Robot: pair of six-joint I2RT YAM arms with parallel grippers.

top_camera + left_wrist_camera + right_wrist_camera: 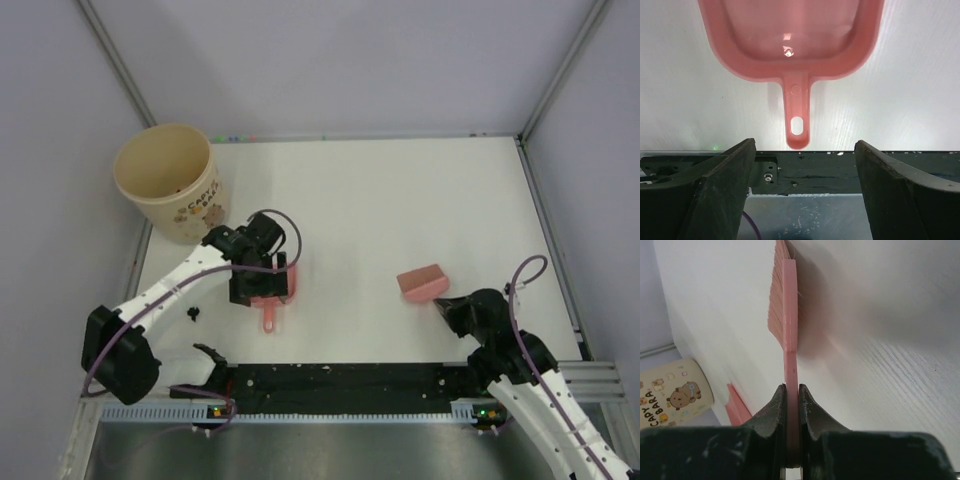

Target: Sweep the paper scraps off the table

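A pink dustpan [790, 40] lies flat on the white table [400, 200], its handle [796, 115] pointing at the black front strip. My left gripper [802, 175] hangs above and behind that handle, open, with nothing between its fingers [722, 185]; from above, the left gripper [262, 288] covers most of the dustpan [270, 312]. No scraps show inside the pan. One small black paper scrap [194, 316] lies left of the dustpan. My right gripper [792, 397] is shut on the handle of a pink brush [780, 305], whose head [422, 282] rests on the table at the right.
A cream paper cup [167, 183] with bear prints stands at the far left corner, also seen as the cup [672, 392] in the right wrist view. The black strip [850, 170] runs along the near edge. Grey-lilac walls close in the sides and back.
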